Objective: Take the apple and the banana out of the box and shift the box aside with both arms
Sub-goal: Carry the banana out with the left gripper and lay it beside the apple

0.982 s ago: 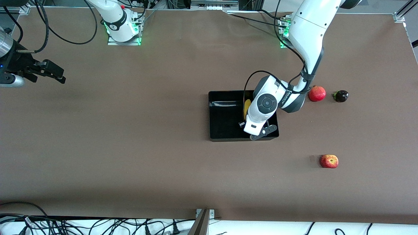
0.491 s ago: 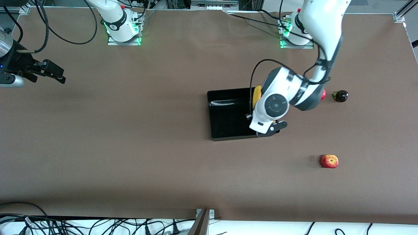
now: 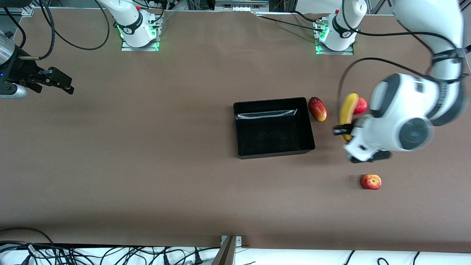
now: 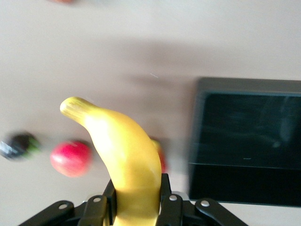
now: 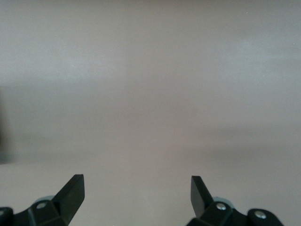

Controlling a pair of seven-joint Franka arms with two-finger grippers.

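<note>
Banana [image 3: 348,109] hangs clamped in the left end effector [image 3: 344,133], up in the air over bare desk [image 3: 147,165] between the box [image 3: 274,127] and the left arm's end of the desk. The fingers [image 4: 165,195] pinch it near one end only, so most of its length sticks out past them; a quick swing could twist it in the grip or let it slip out. Directly under the end effector's path lie a mango [image 3: 317,109] just beside the box wall, a pomegranate [image 3: 361,106] partly hidden by the banana, and a small dark fruit [image 4: 18,146] next to it. Setting the banana down there risks knocking them rolling. The apple [image 3: 370,182] sits on the desk below the end effector, well clear of the box, which looks empty. The right end effector [image 5: 136,190] waits spread wide over bare desk at the right arm's end.
</note>
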